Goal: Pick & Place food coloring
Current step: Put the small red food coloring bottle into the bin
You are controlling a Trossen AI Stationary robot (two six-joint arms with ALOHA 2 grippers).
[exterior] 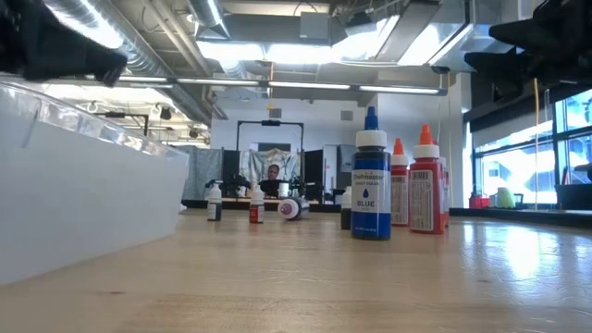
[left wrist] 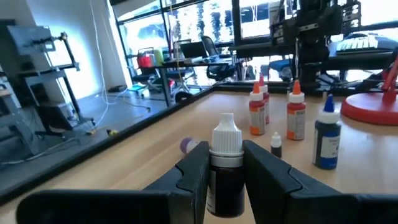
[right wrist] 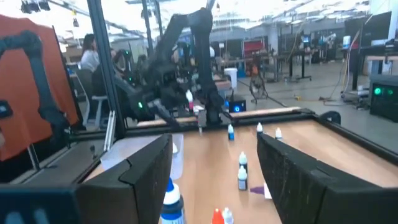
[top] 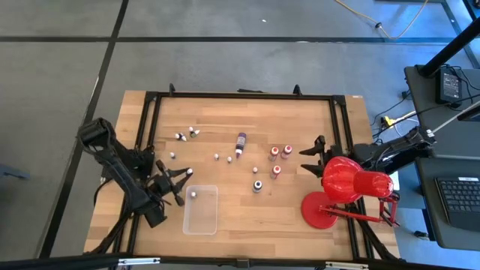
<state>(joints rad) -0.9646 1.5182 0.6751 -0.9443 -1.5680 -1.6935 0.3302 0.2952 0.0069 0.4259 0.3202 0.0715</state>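
Count, high view: roughly ten small food coloring bottles on the table, one clear tray (top: 201,210), one red desk lamp (top: 346,187).

Left gripper (top: 180,181) sits near the table's left edge, just beside the tray's upper left corner. Its fingers are pinched on a dark bottle with a white cap (left wrist: 226,163), held upright between the pads; held, not resting on the wood as far as the wrist view shows.

Loose bottles: three red bottles (top: 280,154) and one blue bottle (top: 258,185) cluster right of table centre; a longer purple bottle (top: 241,142) lies on its side toward the far edge; several tiny ones scatter toward the far left. One white-capped bottle (top: 194,194) lies inside the tray.

Right gripper (top: 311,157) waits at the right edge, fingers spread, nothing between them, lamp close beside it.
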